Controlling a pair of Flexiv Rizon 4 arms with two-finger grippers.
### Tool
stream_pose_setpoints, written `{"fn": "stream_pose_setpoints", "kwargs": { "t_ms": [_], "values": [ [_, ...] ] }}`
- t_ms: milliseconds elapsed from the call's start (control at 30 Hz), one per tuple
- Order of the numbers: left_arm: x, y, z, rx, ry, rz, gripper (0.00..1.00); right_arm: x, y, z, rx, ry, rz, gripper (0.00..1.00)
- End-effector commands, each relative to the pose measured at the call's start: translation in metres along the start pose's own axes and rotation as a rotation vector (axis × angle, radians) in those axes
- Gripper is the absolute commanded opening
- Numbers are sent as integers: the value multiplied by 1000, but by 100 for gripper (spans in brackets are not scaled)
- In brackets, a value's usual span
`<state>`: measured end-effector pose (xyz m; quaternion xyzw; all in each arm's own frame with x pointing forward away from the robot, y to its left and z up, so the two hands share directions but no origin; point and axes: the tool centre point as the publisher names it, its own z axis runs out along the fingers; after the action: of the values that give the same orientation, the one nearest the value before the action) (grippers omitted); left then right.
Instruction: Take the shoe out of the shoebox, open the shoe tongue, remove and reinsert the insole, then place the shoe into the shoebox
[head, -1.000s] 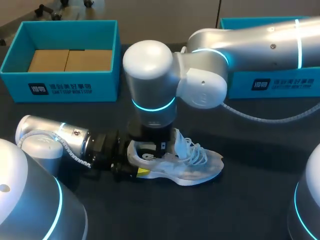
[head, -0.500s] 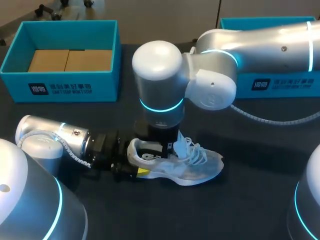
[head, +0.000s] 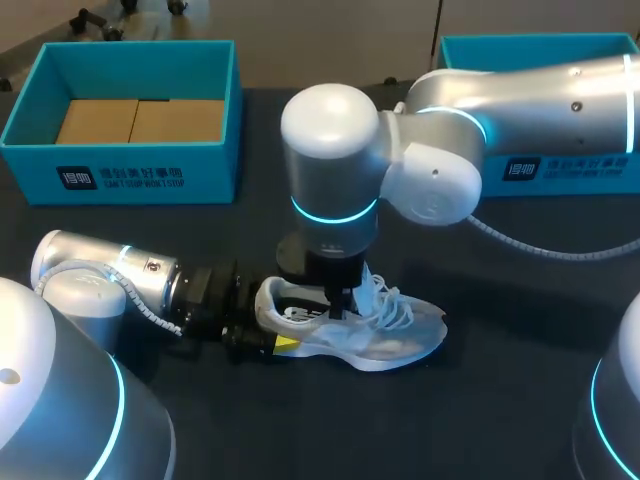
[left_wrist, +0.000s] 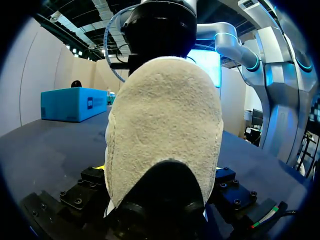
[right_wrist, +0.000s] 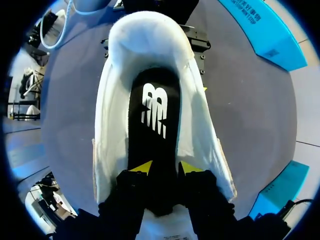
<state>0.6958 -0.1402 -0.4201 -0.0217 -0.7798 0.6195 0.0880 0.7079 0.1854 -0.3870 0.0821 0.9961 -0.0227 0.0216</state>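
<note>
A white mesh shoe (head: 390, 335) lies on its sole on the dark table, toe to the right. My left gripper (head: 268, 328) comes in from the left, and its fingers hug both sides of the heel (left_wrist: 165, 125). From straight above, my right gripper (head: 337, 308) reaches into the shoe's mouth. In the right wrist view its yellow tips (right_wrist: 141, 167) stand apart over the black insole (right_wrist: 152, 115), which lies flat inside the shoe with a white logo showing. Nothing is pinched between them (right_wrist: 166, 168). The laces (head: 385, 300) lie loose over the tongue.
A teal shoebox (head: 125, 175) with brown cardboard inside stands at the back left. A second teal box (head: 560, 165) at the back right is partly hidden behind my right arm. My left arm's body fills the near left corner.
My right arm has shifted a little to the right above the shoe, and its fingers have come apart. The shoe and my left gripper have stayed put.
</note>
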Motion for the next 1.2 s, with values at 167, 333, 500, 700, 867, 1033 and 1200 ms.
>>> {"fn": "stream_pose_setpoints", "kwargs": {
  "t_ms": [167, 333, 500, 700, 867, 1033, 1200],
  "values": [
    [0, 2, 1, -3, 1, -1, 0, -2, 2, 14, -14, 13, 13, 36],
    [0, 2, 1, -3, 1, -1, 0, -3, 6, 21, 3, 44, 14, 36],
    [0, 2, 1, -3, 1, -1, 0, -2, 8, 27, 14, 70, 15, 38],
    [0, 2, 1, -3, 1, -1, 0, 4, 10, 35, 2, 107, 14, 42],
    [0, 2, 1, -3, 1, -1, 0, 11, 13, 39, 2, 151, 10, 40],
    [0, 2, 1, -3, 1, -1, 0, 20, 15, 42, 1, 184, 3, 38],
    [0, 2, 1, -3, 1, -1, 0, 28, 15, 46, -7, 202, 4, 31]
  ]
}}
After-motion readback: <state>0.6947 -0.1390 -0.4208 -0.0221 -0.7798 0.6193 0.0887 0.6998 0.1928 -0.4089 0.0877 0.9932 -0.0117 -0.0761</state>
